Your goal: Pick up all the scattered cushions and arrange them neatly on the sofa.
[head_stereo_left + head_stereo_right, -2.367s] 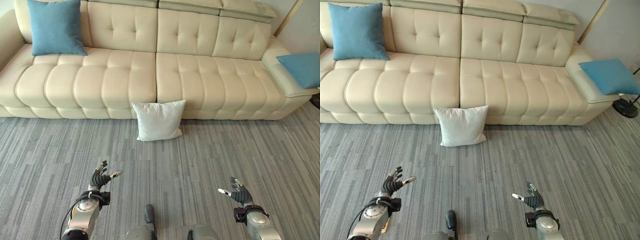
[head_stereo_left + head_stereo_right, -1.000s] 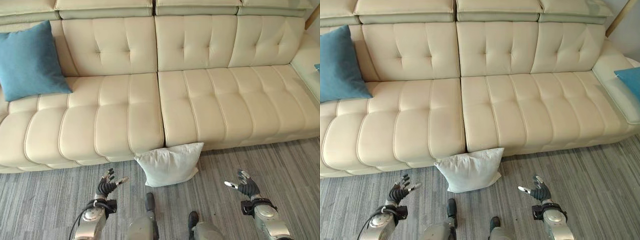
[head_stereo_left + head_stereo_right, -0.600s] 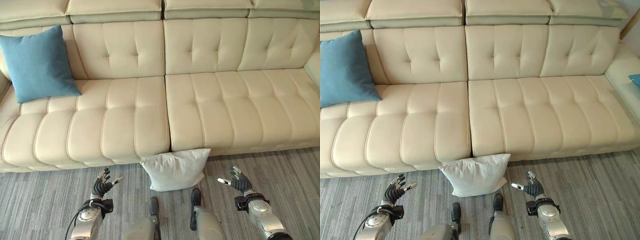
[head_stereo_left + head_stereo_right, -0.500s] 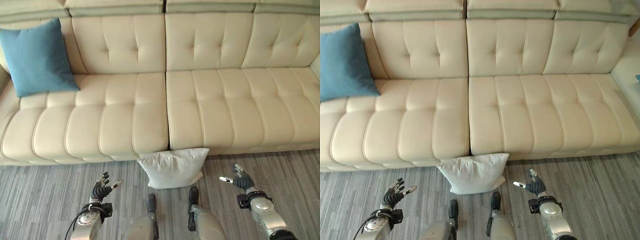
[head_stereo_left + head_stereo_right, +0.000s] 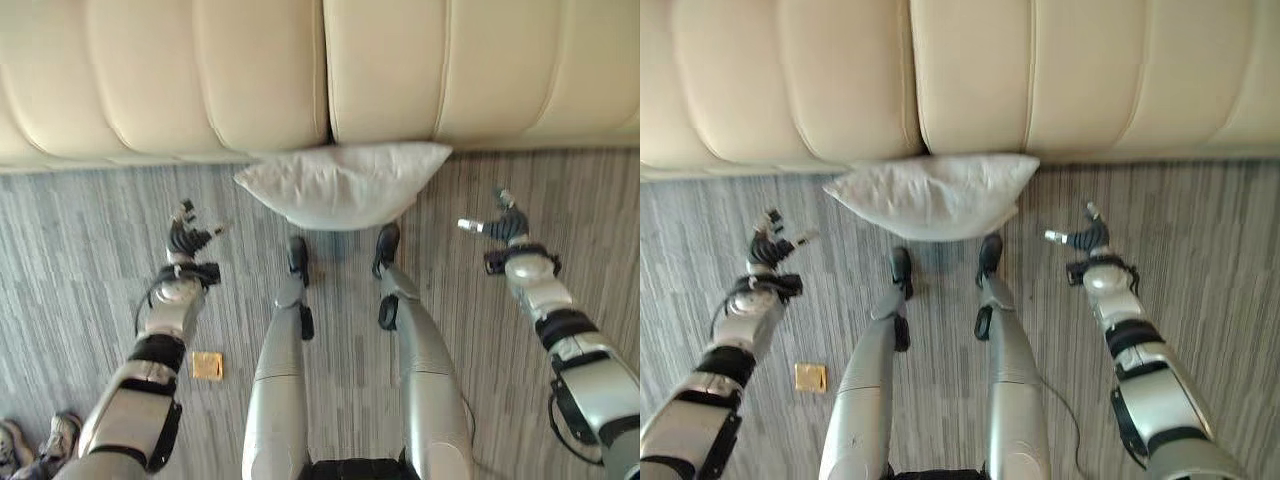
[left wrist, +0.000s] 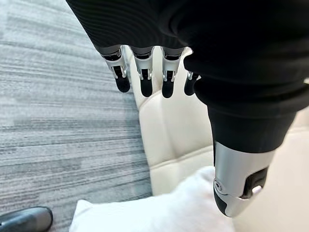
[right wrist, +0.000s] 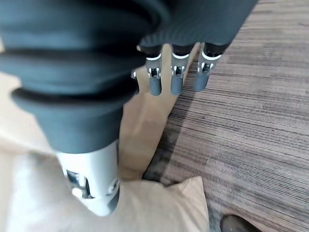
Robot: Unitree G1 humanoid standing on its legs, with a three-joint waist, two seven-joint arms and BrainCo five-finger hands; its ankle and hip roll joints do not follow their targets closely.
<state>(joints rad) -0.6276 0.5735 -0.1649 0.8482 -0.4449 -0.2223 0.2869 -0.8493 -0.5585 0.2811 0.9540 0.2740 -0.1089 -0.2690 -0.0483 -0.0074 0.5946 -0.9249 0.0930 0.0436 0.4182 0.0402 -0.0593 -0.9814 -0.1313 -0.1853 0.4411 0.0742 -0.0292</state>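
Observation:
A white cushion (image 5: pixel 340 185) lies on the grey carpet, its back edge against the front of the cream sofa (image 5: pixel 200 80). My left hand (image 5: pixel 186 241) hovers over the carpet to the cushion's left, and my right hand (image 5: pixel 507 227) to its right. Both are open, hold nothing and stay clear of the cushion. In the left wrist view the relaxed fingers (image 6: pixel 144 77) point toward the sofa base, with the cushion (image 6: pixel 159 210) past the thumb. The right wrist view likewise has straight fingers (image 7: pixel 176 77) above the carpet and the cushion (image 7: pixel 145 208) near the thumb.
A small yellow square (image 5: pixel 207 365) lies on the carpet by my left arm. A person's shoes (image 5: pixel 45 438) stand at the lower left corner. Open carpet stretches to both sides of the cushion.
The camera has come closer and tipped down, so the blue cushion and sofa back have left the picture. Both hands now reach further forward, level with the white cushion's sides.

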